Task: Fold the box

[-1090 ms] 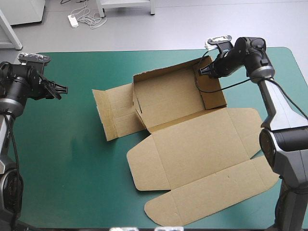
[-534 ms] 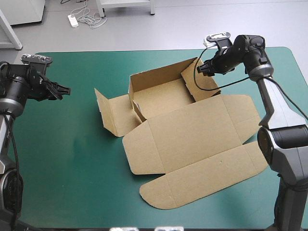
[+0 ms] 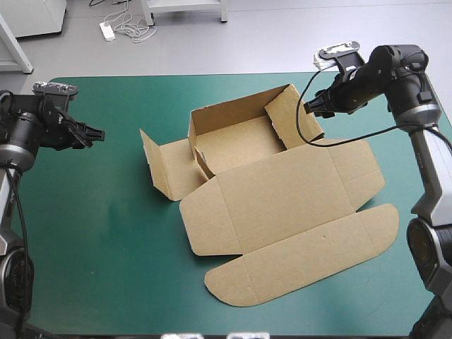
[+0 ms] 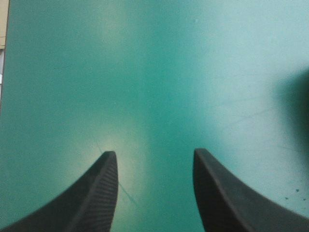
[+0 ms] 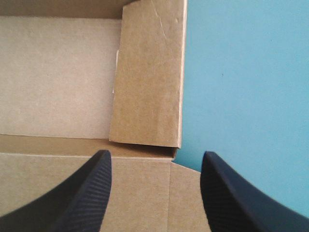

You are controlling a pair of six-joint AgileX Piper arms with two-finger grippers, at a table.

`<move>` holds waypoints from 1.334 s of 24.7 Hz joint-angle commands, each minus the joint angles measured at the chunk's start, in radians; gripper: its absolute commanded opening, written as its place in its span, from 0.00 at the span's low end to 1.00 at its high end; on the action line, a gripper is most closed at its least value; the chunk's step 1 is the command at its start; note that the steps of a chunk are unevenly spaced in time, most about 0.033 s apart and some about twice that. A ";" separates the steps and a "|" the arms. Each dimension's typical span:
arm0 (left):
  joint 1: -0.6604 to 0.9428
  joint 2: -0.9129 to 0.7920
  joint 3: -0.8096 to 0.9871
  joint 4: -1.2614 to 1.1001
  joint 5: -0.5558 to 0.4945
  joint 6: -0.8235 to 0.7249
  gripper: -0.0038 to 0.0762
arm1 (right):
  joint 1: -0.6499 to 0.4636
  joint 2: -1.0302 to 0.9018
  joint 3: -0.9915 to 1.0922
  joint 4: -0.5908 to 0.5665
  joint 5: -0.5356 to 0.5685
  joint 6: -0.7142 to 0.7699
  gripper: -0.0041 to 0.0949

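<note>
We see both jaws wide: right gripper (image 5: 155,155) just beside the box (image 3: 282,205), left gripper (image 4: 153,153) well apart from it

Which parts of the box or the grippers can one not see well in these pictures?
High view: the outer side of the box's far wall, hidden by the wall itself.
Left wrist view: the box lies outside the picture; the open left gripper faces only the teal-green cover.
Right wrist view: the picture's edges cut the box; only a corner with its end flap shows ahead of the open right gripper.
</note>
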 commanded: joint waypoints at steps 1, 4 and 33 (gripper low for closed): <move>0.000 -0.043 -0.033 -0.027 -0.045 0.008 0.48 | 0.029 -0.041 0.000 -0.047 -0.176 -0.041 0.59; 0.000 -0.043 -0.033 -0.057 -0.057 0.019 0.48 | 0.053 -0.012 0.000 -0.062 -0.310 -0.057 0.71; 0.000 -0.043 -0.033 -0.068 -0.043 0.048 0.48 | 0.051 0.387 -0.280 -0.121 -0.074 0.023 0.22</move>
